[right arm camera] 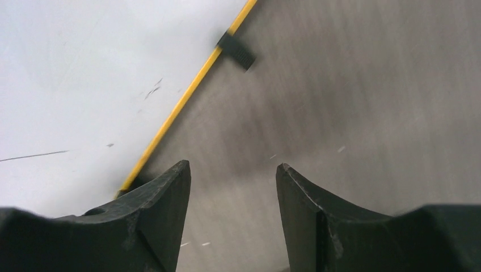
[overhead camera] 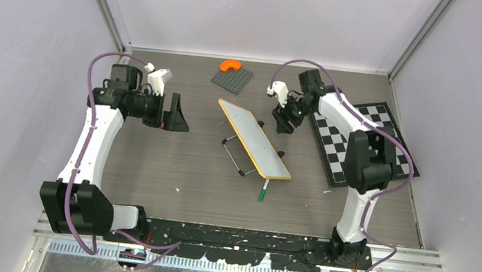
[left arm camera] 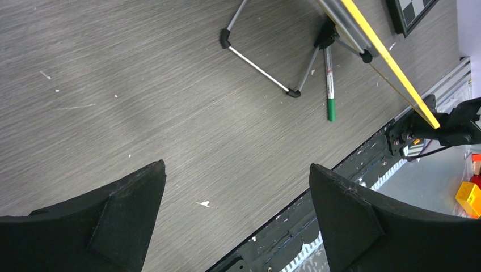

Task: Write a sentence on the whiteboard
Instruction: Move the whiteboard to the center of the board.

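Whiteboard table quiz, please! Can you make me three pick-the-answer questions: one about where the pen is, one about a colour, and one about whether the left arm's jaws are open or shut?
1. Where is the marker?
A. flat on the table, by the near corner of the whiteboard
B. lying on top of the whiteboard
C. held up in the air

2. What colour is the curved piece on the grey plate?
A. blue
B. purple
C. orange

3. How are the jaws of the left gripper?
A. shut tight
B. open, with nothing between them
C. shut on the marker

Answers:
1 A: the top view shows it flat on the wood beside the board's corner.
2 C: it is bright orange.
3 B: the left wrist view shows only bare table between the wide jaws.
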Tool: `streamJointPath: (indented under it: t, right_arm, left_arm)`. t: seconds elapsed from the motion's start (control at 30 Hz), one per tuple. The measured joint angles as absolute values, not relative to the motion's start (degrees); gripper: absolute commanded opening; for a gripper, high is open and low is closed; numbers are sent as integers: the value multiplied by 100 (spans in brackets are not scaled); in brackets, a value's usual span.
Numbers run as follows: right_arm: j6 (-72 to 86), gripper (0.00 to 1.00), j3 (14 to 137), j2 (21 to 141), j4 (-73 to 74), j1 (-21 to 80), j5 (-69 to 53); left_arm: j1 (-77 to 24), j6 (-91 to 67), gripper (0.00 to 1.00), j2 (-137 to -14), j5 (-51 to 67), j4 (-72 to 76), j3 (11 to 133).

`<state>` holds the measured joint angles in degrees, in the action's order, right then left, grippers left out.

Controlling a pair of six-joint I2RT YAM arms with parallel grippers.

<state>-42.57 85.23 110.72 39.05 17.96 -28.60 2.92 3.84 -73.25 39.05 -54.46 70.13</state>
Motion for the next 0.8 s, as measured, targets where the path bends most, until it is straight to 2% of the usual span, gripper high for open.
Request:
streamJointPath:
  t: [0.2,0.47,0.8]
  right_arm:
    - [-5721,62,10053,11996,4609,1796,-3094]
    - [-6853,60,10267,12621,4956,1885,-3164]
    - [-7382,58,10637,13133,4934,2220,-3232]
  left_arm:
    - [294,499,100,-7332,4032,-5522,7194]
    - [316,515,100,-7443,4128,-5614,7234]
    - [390,523,100,-7555,4174,-5649,7234]
